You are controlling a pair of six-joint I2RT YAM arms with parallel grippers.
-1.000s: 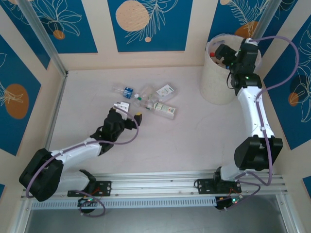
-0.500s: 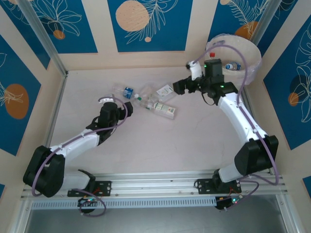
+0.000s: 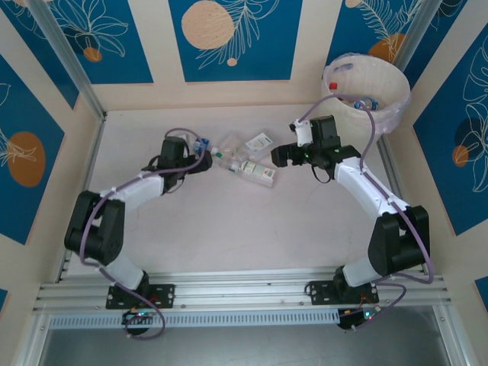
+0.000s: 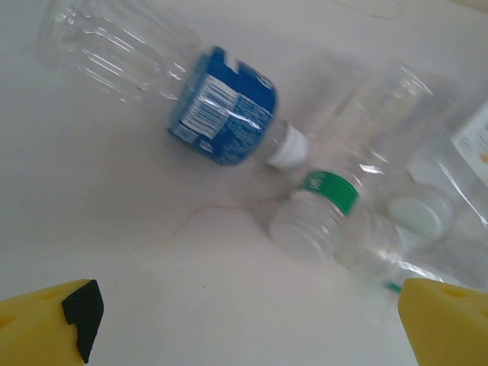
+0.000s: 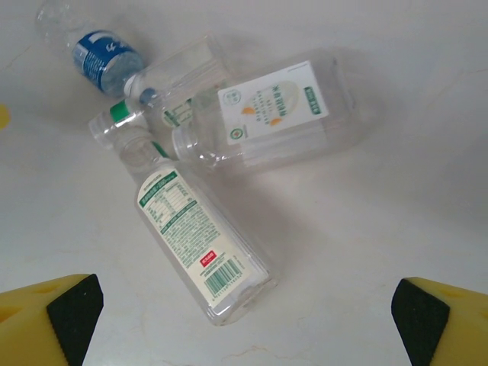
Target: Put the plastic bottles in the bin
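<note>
- The plastic bottles (image 3: 240,156) lie in a small heap on the tabletop (image 3: 252,221), between the two arms
- The bin (image 3: 374,118) stands in the far right corner, well apart from the heap, and there are some bottles inside it
- The left arm (image 3: 137,187) reaches in from the left, and its jaws are apart, with nothing in them
- Just ahead of the left jaws lies the blue bottle (image 4: 221,107), on its side, and its long way runs slantwise across the jaws with the white cap pointing toward the heap
- The right arm (image 3: 366,191) comes in from the right, and its jaws are apart and hold nothing too
- Right in front of the right jaws lies the long-label bottle (image 5: 202,248), flat on the tabletop, slanting from far left to near right
- Behind it rests the wide bottle (image 5: 271,114), touching the others
- I think the left arm is nearer the blue bottle, and the right arm is nearer the long-label bottle and the bin
- From above I can see the bin and how both arms stand
- The left wrist view shows close up that the blue bottle's cap sits just beside the green-ring bottle (image 4: 335,221), so a grab there could bump it
</note>
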